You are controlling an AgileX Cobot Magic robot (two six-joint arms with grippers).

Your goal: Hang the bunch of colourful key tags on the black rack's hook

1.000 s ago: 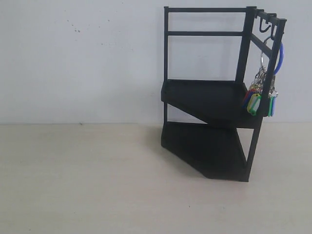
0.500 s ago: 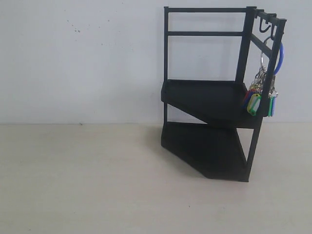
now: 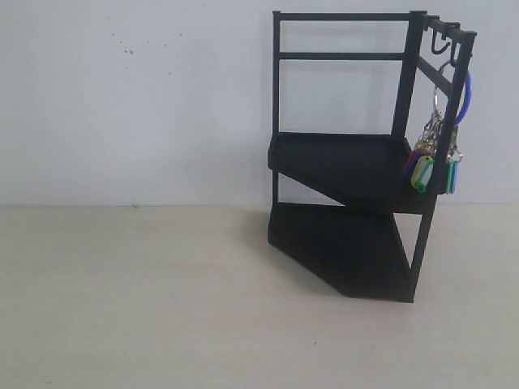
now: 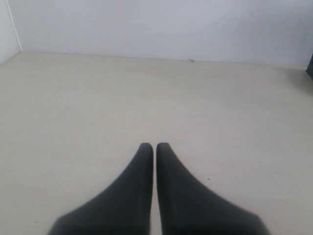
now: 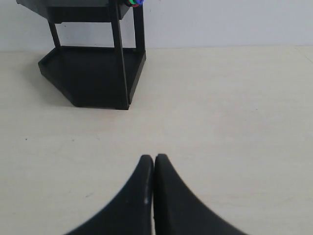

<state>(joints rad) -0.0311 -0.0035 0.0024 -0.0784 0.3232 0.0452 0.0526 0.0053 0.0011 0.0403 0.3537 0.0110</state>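
The black rack (image 3: 349, 154) stands on the table at the right, against the white wall. The colourful key tag bunch (image 3: 430, 162) hangs by its blue loop (image 3: 465, 97) from a hook on the rack's top side rail, beside the upper shelf. Neither arm shows in the exterior view. My left gripper (image 4: 154, 146) is shut and empty over bare table. My right gripper (image 5: 154, 157) is shut and empty too, well back from the black rack (image 5: 93, 73); just a tip of the key tag bunch (image 5: 133, 2) peeks in at that view's edge.
A pale wooden table (image 3: 130, 300) spreads in front of the rack, with a white wall (image 3: 130, 97) behind. A dark edge of the rack (image 4: 310, 66) shows at the border of the left wrist view.
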